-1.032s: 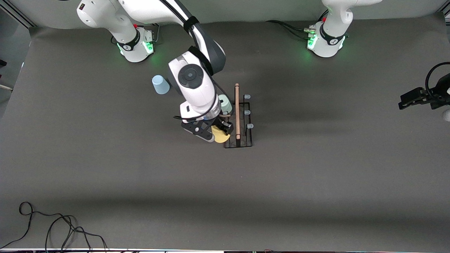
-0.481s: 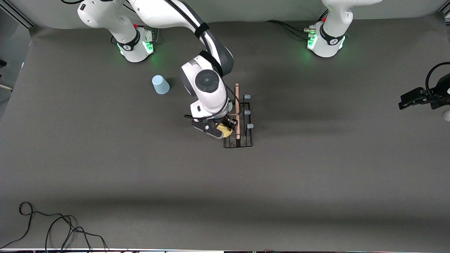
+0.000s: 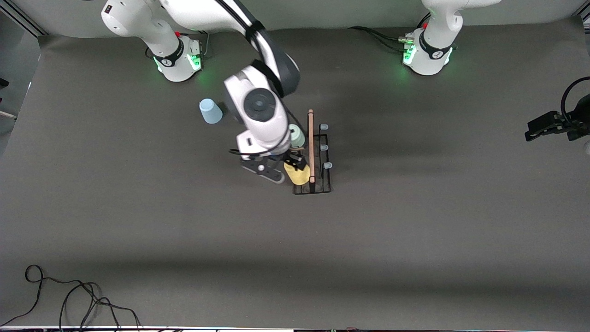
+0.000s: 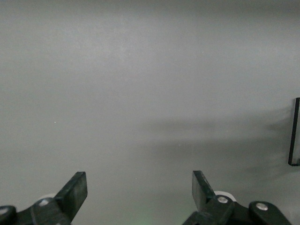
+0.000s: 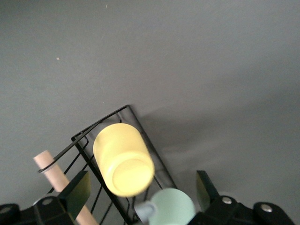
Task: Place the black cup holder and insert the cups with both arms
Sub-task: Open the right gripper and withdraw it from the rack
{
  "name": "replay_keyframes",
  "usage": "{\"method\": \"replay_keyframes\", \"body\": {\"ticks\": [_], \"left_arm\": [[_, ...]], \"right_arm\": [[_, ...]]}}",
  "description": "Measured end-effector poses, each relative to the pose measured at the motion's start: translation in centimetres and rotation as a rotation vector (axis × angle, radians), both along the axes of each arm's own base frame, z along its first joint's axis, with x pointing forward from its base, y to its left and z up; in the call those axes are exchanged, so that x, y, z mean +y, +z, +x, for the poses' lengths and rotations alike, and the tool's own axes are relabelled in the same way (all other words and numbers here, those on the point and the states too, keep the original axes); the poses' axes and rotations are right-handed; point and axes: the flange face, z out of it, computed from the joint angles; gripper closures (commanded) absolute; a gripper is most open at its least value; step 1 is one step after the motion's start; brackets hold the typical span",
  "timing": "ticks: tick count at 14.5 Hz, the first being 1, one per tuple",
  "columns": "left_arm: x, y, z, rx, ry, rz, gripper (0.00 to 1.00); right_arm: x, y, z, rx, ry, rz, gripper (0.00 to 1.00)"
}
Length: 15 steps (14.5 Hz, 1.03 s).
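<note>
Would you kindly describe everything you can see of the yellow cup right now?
The yellow cup is a small, plain, tapered tumbler that looks like smooth plastic. It sits upside down and tilted on the black cup holder, at the rack's end nearest the front camera, on the side toward the right arm's end of the table. The peg under it is hidden. The pale green cup hangs beside it. The right gripper is open above it, not touching.

White jointed arms (image 3: 258, 115) w/ dark grey joints, green-lit bases (image 3: 426, 57), black hands w/ silver screws.
</note>
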Motion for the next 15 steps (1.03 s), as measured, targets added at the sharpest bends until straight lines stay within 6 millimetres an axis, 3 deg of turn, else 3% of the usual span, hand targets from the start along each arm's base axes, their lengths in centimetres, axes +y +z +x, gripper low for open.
{"method": "replay_keyframes", "body": {"ticks": [4, 7, 12, 15], "left_arm": [[-0.1, 0.0, 0.0, 0.000, -0.002, 0.000, 0.00], [-0.2, 0.0, 0.0, -0.001, -0.004, 0.000, 0.00], [-0.5, 0.0, 0.0, 0.000, -0.010, 0.000, 0.00], [-0.9, 0.0, 0.1, 0.000, -0.016, 0.000, 0.00]], "right_arm": [[-9.6, 9.4, 3.0, 0.052, 0.053, 0.061, 0.00], [-18.0, 14.2, 4.4, 0.064, 0.101, 0.093, 0.00], [-32.6, 17.1, 5.6, 0.110, 0.197, 0.076, 0.00], [-38.6, 17.9, 5.5, 0.121, 0.252, 0.002, 0.00]]}}
